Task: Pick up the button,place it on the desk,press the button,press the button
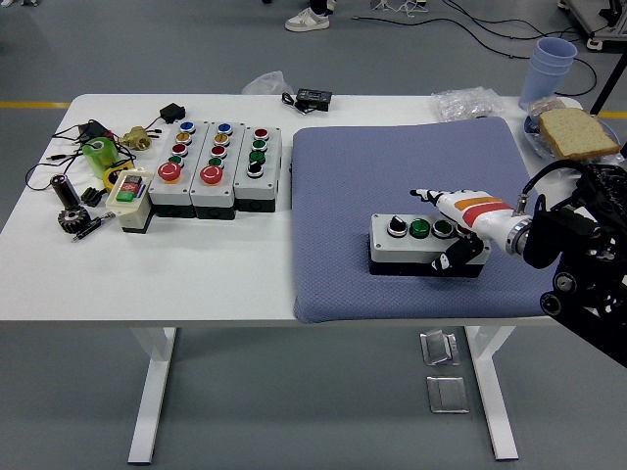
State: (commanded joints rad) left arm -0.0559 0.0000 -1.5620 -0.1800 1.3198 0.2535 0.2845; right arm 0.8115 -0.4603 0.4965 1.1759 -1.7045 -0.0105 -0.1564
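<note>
A grey button box (416, 244) with a black selector knob, a green button and a further button on top lies flat on the blue-grey mat (392, 147), right of centre. My right hand (443, 226), white with orange and red stripes, comes in from the right edge. Its fingers (431, 199) are stretched out flat over the box's right end. Its black thumb (457, 257) hangs at the box's front side. The right end of the box is hidden under the hand. The left arm is out of view.
Three larger button boxes (220, 166) stand side by side at the left, with a small switch box (129, 196), green tape roll (98, 152), gear (71, 218) and cables. Blue cups (552, 64), bread (576, 132), a plastic bag (465, 101) and black gear (602, 191) are at the right.
</note>
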